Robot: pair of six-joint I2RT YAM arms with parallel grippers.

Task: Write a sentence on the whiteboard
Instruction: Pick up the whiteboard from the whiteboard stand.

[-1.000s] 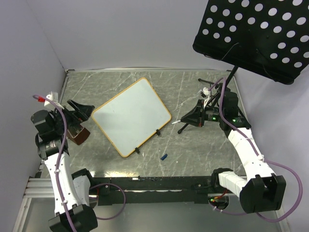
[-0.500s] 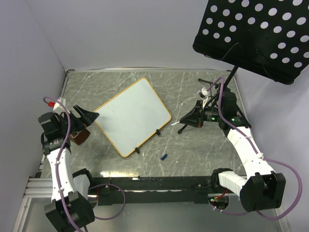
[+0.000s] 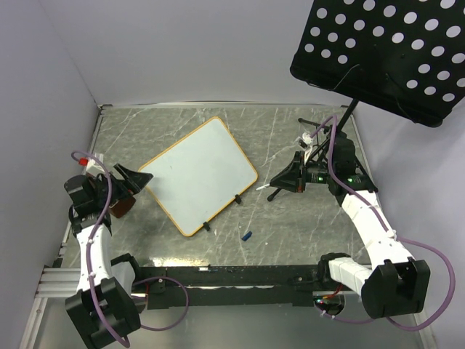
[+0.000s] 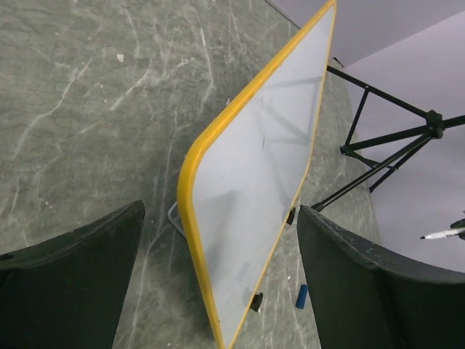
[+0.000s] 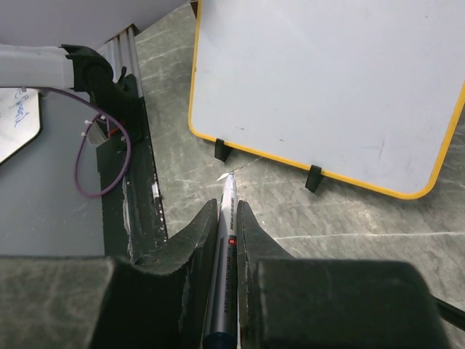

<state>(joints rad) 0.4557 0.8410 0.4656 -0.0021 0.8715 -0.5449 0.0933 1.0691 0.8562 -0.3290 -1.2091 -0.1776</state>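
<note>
The whiteboard (image 3: 197, 174) is blank, the left hand (image 3: 134, 177) is wide open, and I think the right hand (image 5: 227, 207), pinching the pen (image 5: 227, 240), must reach it next.

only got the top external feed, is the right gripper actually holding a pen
Observer: Yes. The right wrist view shows the right gripper shut on a slim silver marker, bare tip pointing toward the clip-footed edge of the rounded whiteboard with the yellow-orange frame.
Operator: and the left one, open or shut
Observer: Open. Its wrist view shows the left gripper with fingers wide apart, the whiteboard's corner between them.
Operator: anything written
Observer: No words; close up, only a few faint specks.
</note>
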